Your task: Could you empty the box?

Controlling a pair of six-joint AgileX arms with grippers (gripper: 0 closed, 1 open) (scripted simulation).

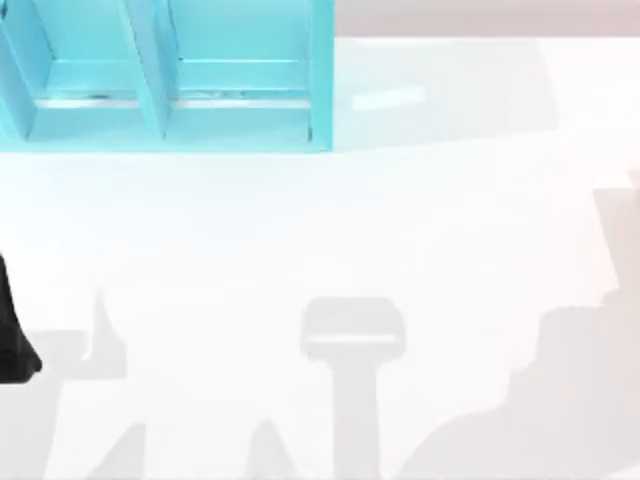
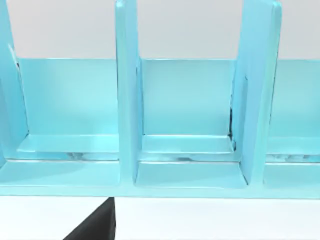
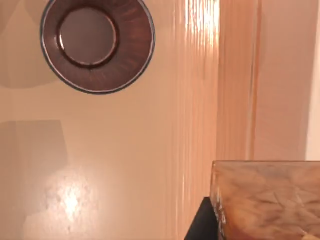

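Observation:
The right wrist view looks down into the wooden box, whose tan floor is pale and glossy. A dark brown bowl sits upright on that floor, a little away from the box's wall. Close to the camera is a tan, marbled block. A black part of my right gripper lies right against the block's edge, and whether it grips the block is hidden. A black part of my left gripper hangs low in front of a turquoise rack. My left arm is at the table's left edge.
A turquoise rack with upright dividers stands at the back left of the white table. Its slots hold nothing. Grey shadows of the arms fall across the table's front and right side.

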